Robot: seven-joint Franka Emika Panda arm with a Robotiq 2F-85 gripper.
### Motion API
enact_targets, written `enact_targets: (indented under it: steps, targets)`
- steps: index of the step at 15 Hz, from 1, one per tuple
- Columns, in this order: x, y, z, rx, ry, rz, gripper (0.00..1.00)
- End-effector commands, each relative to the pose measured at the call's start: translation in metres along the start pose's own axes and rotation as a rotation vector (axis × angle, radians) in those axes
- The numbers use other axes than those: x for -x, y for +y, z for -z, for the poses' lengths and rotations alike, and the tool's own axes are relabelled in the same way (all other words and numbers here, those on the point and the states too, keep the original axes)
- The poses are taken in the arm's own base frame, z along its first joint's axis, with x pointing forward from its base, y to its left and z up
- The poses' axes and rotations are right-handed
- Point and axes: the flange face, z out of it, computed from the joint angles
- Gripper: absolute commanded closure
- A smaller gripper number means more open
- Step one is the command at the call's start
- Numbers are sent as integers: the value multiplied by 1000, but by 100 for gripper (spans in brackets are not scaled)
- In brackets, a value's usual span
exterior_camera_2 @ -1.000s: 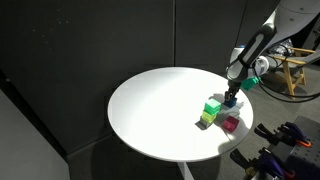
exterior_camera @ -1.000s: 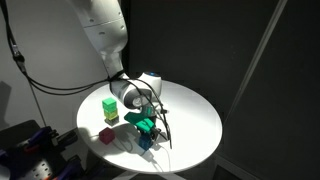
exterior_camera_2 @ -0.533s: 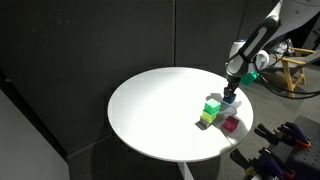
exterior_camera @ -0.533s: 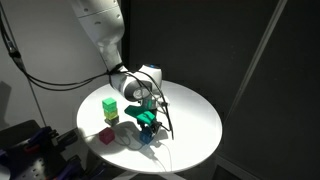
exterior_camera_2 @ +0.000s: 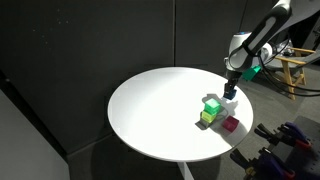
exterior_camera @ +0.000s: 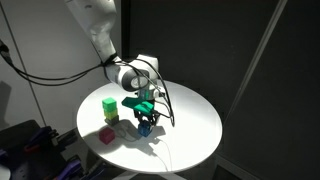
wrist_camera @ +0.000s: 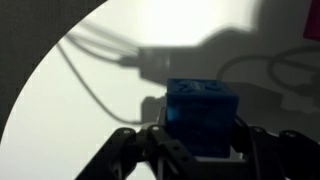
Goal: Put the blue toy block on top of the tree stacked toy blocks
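Carry step over white table (exterior_camera: pixel 200 115): gripper (exterior_camera: pixel 145 120) short of the stacked toy blocks (exterior_camera: pixel 109 107), clenched on the blue toy block (wrist_camera: pixel 200 115).
Block hangs mid-frame, just right of the stack, seemingly clear of the tabletop. Next, likely: shift over the stack, lower squarely. Wrist view shows the grip close; only the exterior views show the stack.

Round white table (exterior_camera_2: pixel 150 110), black curtain (exterior_camera_2: pixel 100 40) bkgd, dim rm.
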Motion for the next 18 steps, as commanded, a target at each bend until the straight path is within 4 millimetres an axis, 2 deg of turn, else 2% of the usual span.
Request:
enact_targets:
  steps: [1,8,18]
  targets:
    - [10,-16,30,13,-4,36,69]
    - [19,-51,72,11,33,101,69]
    - [35,-79,113,-3,61,114,69]
